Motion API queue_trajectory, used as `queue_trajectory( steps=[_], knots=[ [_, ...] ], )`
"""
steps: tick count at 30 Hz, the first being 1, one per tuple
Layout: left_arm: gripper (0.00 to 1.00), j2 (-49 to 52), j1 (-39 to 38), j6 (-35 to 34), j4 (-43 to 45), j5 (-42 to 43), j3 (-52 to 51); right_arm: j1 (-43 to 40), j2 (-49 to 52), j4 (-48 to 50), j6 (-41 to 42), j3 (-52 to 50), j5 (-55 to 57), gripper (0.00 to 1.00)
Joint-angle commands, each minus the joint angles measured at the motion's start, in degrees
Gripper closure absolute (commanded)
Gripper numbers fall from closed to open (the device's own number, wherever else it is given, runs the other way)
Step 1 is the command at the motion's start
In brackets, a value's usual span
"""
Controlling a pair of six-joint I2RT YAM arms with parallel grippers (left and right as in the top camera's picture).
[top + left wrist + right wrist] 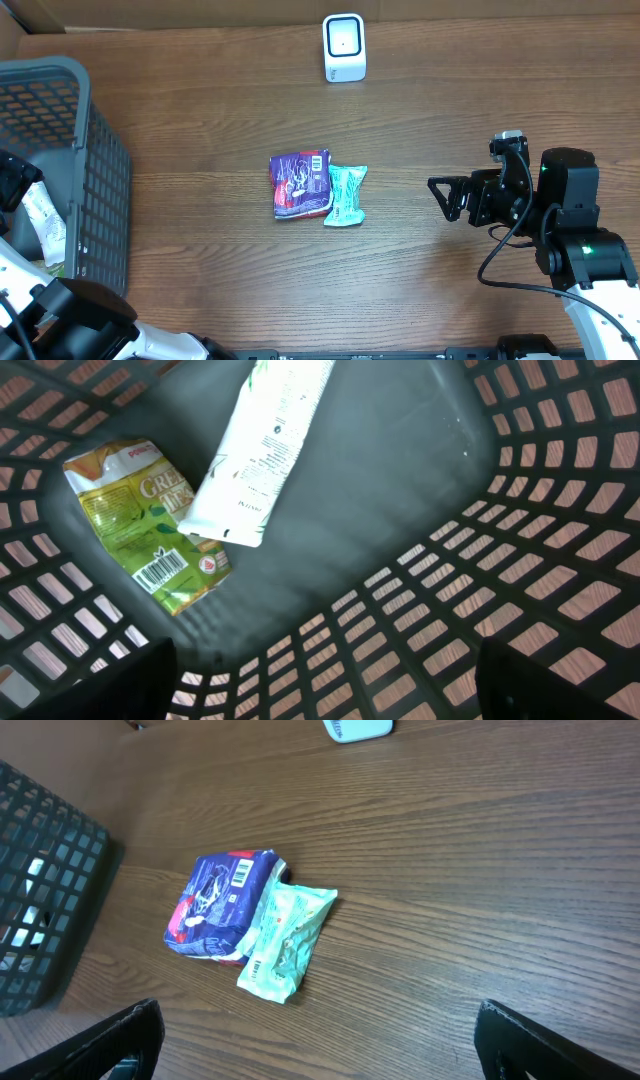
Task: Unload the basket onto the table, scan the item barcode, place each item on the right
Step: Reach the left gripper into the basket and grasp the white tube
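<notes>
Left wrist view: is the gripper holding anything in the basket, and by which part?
Nothing is held. The left gripper is open over the basket floor; the white tube and green packet lie loose there, untouched.

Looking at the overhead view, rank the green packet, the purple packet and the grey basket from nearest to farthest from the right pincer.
Measured from the right pincer:
1. green packet, in the middle, on the side facing the pincer.
2. purple packet, lying against the green one on its far side.
3. grey basket, far over on the left.
</notes>
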Motion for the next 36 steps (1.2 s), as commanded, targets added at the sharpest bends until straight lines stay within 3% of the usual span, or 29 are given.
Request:
queue_trajectory(
  steps=[1,21,36],
  knots=[
    [0.14,0.2,0.3,-1.2,-0.3,-1.2,-0.2,0.4,-0.2,0.8,0.2,1.9,-0.8,0.01],
    [0.14,-0.1,0.3,-2.2,4.3,-5.4,-12.3,0.4,-0.2,1.2,0.4,1.9,-1.0,0.00],
    [0.15,-0.8,0.2,-0.1,5.1,-3.5,-13.2,0.4,-0.2,2.5,1.3,1.9,-2.5,0.00]
  ],
)
